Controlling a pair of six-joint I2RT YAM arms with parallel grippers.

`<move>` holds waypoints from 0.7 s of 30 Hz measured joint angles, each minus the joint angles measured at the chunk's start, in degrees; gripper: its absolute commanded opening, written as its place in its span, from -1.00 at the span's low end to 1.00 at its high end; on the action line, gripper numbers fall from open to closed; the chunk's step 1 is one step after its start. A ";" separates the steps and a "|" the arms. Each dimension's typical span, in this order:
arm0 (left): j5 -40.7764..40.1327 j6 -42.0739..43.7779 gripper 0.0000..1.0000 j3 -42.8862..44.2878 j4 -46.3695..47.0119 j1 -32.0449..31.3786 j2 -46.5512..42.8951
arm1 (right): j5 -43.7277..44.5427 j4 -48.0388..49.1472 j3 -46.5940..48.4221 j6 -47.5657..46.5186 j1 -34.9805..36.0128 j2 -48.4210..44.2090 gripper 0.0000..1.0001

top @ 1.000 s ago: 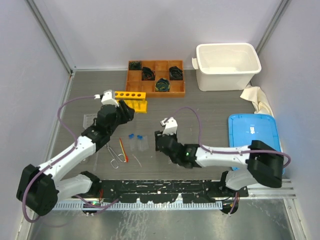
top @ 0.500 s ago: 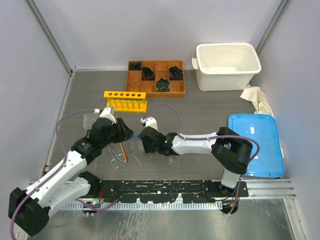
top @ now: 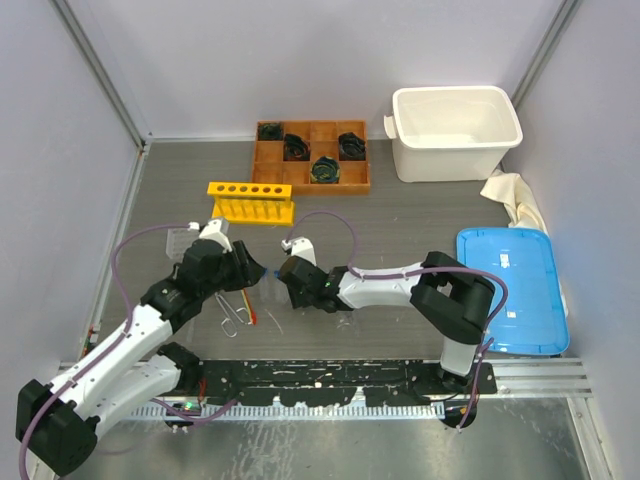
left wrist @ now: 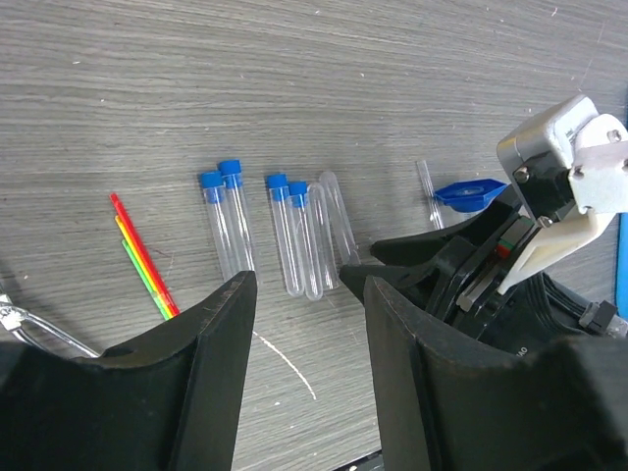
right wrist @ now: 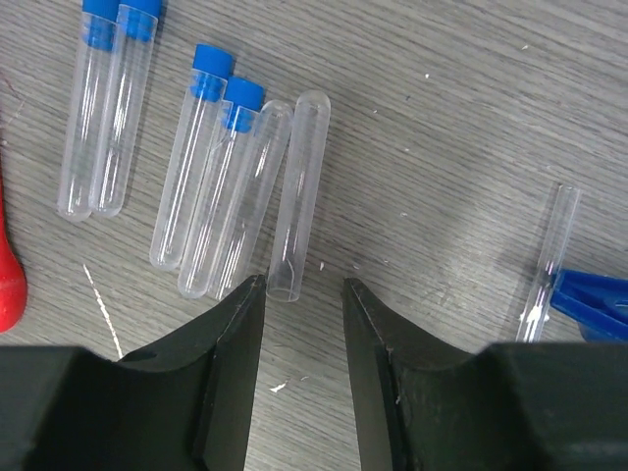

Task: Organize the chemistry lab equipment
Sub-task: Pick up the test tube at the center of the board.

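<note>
Several clear test tubes lie side by side on the grey table, some blue-capped (right wrist: 201,167) and two uncapped (right wrist: 297,186); they also show in the left wrist view (left wrist: 294,235). My right gripper (right wrist: 302,287) is open and empty, its tips just short of the uncapped tube's open end. My left gripper (left wrist: 309,285) is open and empty, a little nearer than the tubes, facing the right gripper (left wrist: 412,260). A blue-bulb dropper (right wrist: 546,265) lies right of the tubes. A thin red-orange stick (left wrist: 142,257) and metal tongs (top: 229,312) lie to their left. The yellow rack (top: 251,200) stands behind, empty. No flasks show.
A wooden compartment tray (top: 312,158) with black items sits at the back. A white bin (top: 456,130) stands at the back right, with a cloth (top: 515,200) and a blue lid (top: 510,285) along the right side. A clear plastic piece (top: 178,240) lies at the left.
My left gripper has come down from the rack to the tubes. My right arm has swung left to the tubes. Both have barely moved in the last half second.
</note>
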 measured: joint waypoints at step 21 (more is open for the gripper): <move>1.25 -0.33 -0.01 -1.40 0.02 0.00 -0.02 | 2.25 -0.09 3.89 -0.83 -0.02 3.58 -0.55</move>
